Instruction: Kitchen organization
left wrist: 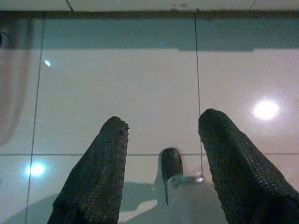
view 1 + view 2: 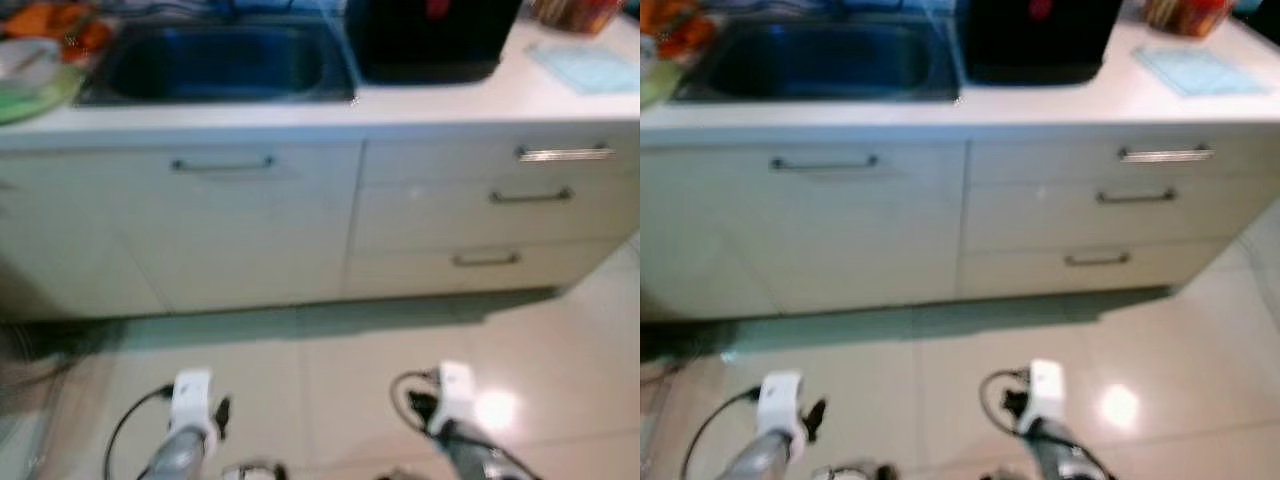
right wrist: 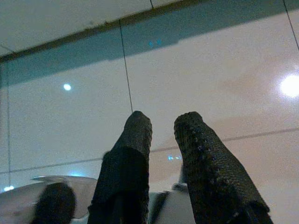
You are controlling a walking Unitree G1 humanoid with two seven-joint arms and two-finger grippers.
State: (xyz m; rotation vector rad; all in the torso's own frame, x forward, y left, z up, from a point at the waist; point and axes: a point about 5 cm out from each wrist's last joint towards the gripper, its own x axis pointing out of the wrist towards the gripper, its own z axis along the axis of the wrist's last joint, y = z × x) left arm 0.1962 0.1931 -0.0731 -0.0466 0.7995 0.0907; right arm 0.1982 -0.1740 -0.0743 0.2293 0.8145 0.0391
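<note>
- The robot stands before the white kitchen counter [image 2: 450, 105], with both arms hanging low over the glossy cream tiled floor [image 2: 330, 400]. I judge the step in hand is the approach: nothing is grasped yet.
- The left gripper [image 1: 161, 140] points at the floor, and its two black textured fingers [image 1: 100, 172] are spread wide, with nothing between them.
- The right gripper [image 3: 163, 140] also points at the floor. Its fingers [image 3: 205, 163] stand a small gap apart, and they hold nothing.
- The things to organise are on the counter, at 12 o'clock from the robot. One dark steel sink [image 2: 220, 62] is at 11 o'clock, and one black box-like appliance [image 2: 430, 40] is at 1 o'clock.
- One pale blue cloth or mat [image 2: 585, 68] lies at 2 o'clock. A green plate with orange items [image 2: 40, 60] is at 10 o'clock, too blurred to identify.
- The cabinet front shows four metal handles: one on the wide door [image 2: 222, 163] and three on the drawers [image 2: 530, 196].
- The next move, I think, calls for stepping closer and raising both arms to counter height.
</note>
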